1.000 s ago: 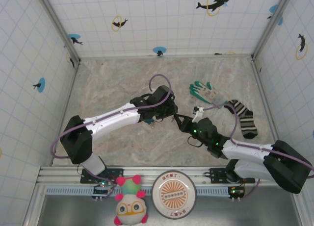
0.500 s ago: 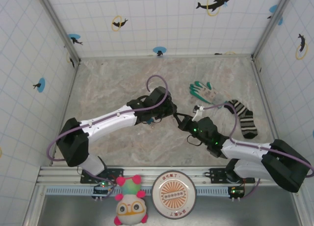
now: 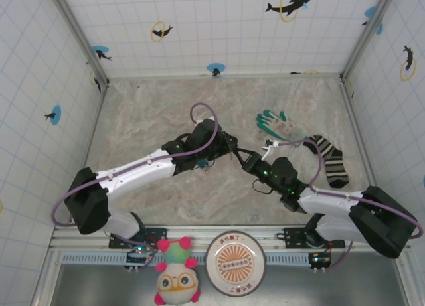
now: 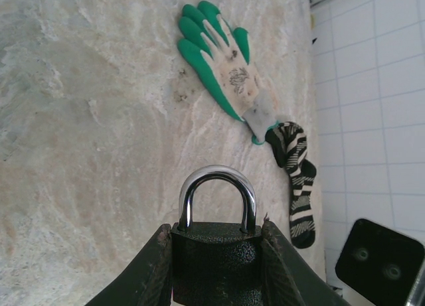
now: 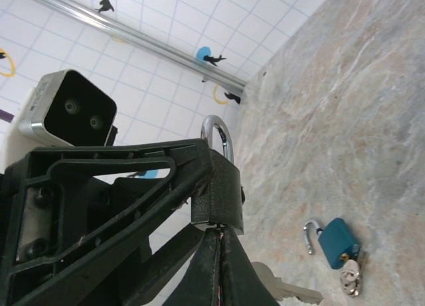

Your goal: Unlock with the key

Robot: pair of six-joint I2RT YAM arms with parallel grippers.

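**Black padlock (image 4: pixel 216 269) clamped, right gripper (image 5: pixel 217 243) at its base**

The right gripper's fingers are pressed together, tips touching the black padlock's underside. The key is hidden, perhaps pinched between those tips. The left gripper (image 4: pixel 216 234) clamps the padlock's body, shackle closed. Beyond the padlock lie a green glove (image 4: pixel 219 60) and striped sock (image 4: pixel 297 180).

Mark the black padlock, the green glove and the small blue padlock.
black padlock (image 4: pixel 216 266), left wrist view, middle of its body.
green glove (image 4: pixel 229 70), left wrist view, on the pale palm.
small blue padlock (image 5: pixel 337 238), right wrist view, on its blue body.
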